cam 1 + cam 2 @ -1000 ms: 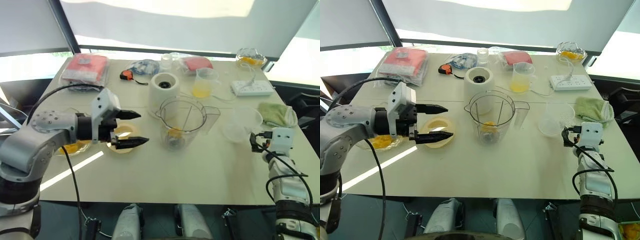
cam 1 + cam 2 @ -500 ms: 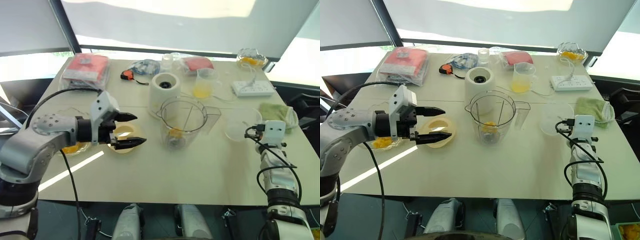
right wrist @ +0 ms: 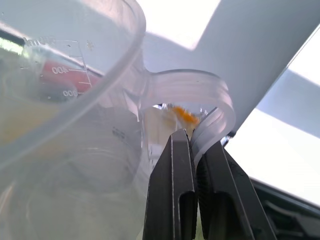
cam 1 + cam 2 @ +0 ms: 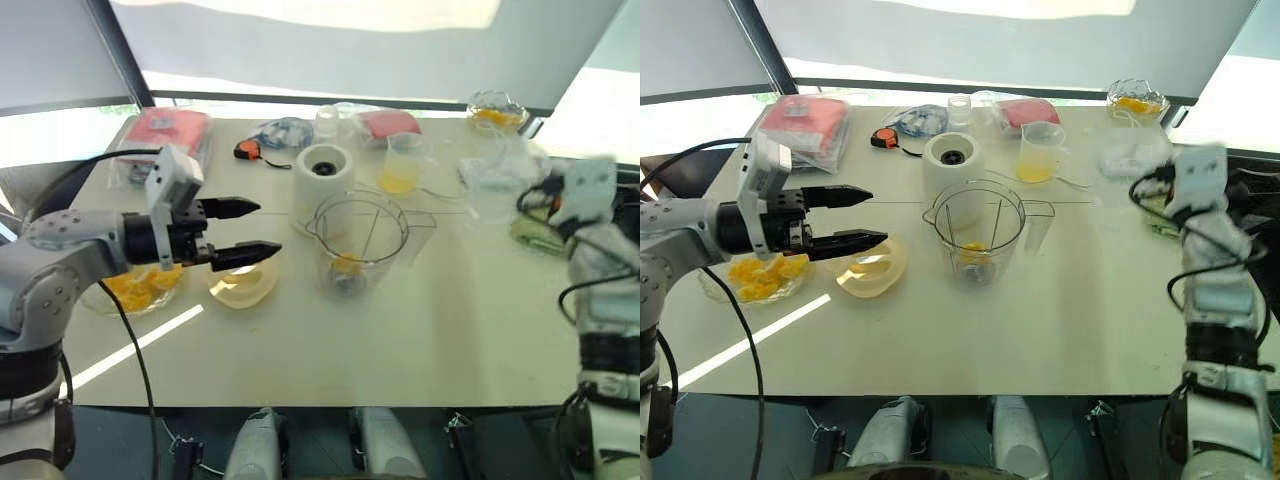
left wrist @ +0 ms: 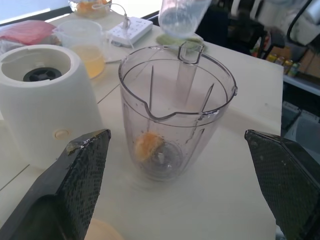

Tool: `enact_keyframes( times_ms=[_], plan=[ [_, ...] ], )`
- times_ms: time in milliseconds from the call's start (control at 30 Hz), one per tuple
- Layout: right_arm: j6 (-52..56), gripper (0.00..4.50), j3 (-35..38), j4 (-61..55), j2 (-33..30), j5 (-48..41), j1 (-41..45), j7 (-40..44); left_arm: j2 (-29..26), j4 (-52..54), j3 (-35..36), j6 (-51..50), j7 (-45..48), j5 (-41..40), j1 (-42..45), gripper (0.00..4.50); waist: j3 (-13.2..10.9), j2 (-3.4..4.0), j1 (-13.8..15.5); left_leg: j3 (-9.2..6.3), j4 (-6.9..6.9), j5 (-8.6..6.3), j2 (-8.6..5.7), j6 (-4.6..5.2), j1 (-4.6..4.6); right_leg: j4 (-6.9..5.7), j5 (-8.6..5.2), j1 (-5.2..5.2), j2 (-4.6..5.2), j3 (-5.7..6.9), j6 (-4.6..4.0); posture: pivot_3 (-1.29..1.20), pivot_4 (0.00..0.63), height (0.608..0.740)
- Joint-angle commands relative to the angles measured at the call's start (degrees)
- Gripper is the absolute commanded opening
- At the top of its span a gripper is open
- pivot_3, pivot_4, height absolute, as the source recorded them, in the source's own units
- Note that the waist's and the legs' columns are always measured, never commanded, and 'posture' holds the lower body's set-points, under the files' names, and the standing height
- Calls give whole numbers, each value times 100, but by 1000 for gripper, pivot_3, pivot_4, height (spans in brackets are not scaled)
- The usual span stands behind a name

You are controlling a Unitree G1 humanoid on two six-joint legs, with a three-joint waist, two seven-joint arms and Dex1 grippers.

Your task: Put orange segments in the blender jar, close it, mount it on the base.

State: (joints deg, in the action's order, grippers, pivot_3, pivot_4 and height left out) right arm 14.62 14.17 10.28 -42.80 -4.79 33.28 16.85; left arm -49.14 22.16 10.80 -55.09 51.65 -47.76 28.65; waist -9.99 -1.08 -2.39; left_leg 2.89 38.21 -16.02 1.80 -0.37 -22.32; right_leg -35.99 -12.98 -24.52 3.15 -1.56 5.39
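Blender jar [image 4: 362,243]: stands upright on the bench [image 4: 420,330], mid-bench, lid off, handle away from the left hand; at least one orange segment [image 5: 148,145] lies at the bottom by the blade
Base [image 4: 324,176]: white cylinder just behind the jar, dark socket facing up, nothing mounted on it
Orange segments [image 4: 762,277]: a heap in a shallow clear bowl [image 4: 710,289] at the bench's left side, below the left arm
Left hand [image 4: 243,228]: fingers wide apart, holding nothing, level and pointing toward the jar, above a pale yellow ring-shaped lid [image 4: 243,284]
Right hand [image 3: 196,150]: fingers pressed together on the looped handle of a clear plastic cup [image 5: 181,16], which is lifted off the bench at the right side; the arm appears blurred
Measuring cup [image 4: 405,166]: behind the jar, holds pale yellow liquid
Far edge: red packets [image 4: 167,132], tape measure [image 4: 249,151], power strip [image 5: 128,30], green cloth [image 5: 175,40], glass bowl [image 4: 496,108] with fruit
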Motion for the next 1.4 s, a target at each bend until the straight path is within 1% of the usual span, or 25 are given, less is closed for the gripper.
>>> enact_keyframes(
  times_ms=[33,133,267,367,467,700,900,1167,1400],
  plan=[
    [300,36,-293,-361,-278,-17,402,590,-205,-96,7,239,163,134,176,4500,-1,-2,-1,-2,-1,0,0,0,-1,0,0,-1,0,2,-1,0,150,740],
    [356,36,-548,-574,-449,6,754,1028,-382,-155,-85,398,341,301,134,4500,-4,-2,-3,2,-3,0,1,0,-8,3,-1,-9,0,2,-1,0,150,740],
    [372,36,-831,-880,-482,66,1010,1362,-527,-297,-96,599,482,512,33,4500,-6,-3,-1,7,-3,0,0,0,-15,4,-1,-15,4,2,0,0,150,740],
    [200,36,-1102,-1150,-515,303,1076,1522,-608,-368,-73,727,569,636,-101,4500,-7,-4,-1,7,-4,0,1,0,-15,4,-1,-15,4,2,0,0,150,740],
    [-277,36,-1433,-1264,-680,812,1132,1621,-592,-350,-65,779,581,688,-184,4500,-11,-8,6,10,-3,0,0,0,-16,4,-2,-18,8,2,0,0,150,740],
    [-1285,36,-1949,-1157,-733,1864,1487,1468,-468,-353,-100,851,502,798,-218,4500,-13,-10,2,14,-3,0,-1,-1,-17,4,-2,-20,10,2,0,0,150,740],
    [-1968,36,-2066,-971,-717,2475,1636,1330,-428,-333,-90,844,487,809,-229,4500,-14,-11,1,15,-3,0,0,-1,-19,2,-2,-23,10,2,0,0,150,740],
    [-2600,36,-2153,-799,-698,3000,1676,1246,-332,-350,-87,835,414,795,-229,4500,-14,-11,0,15,-3,0,0,-1,-19,1,-2,-23,10,2,0,0,150,740],
    [-2926,36,-2164,-750,-680,3306,1682,1182,-277,-367,-109,835,396,810,-218,4500,-14,-11,0,15,-3,0,0,-1,-19,1,-2,-23,10,2,0,0,150,740]
  ],
)
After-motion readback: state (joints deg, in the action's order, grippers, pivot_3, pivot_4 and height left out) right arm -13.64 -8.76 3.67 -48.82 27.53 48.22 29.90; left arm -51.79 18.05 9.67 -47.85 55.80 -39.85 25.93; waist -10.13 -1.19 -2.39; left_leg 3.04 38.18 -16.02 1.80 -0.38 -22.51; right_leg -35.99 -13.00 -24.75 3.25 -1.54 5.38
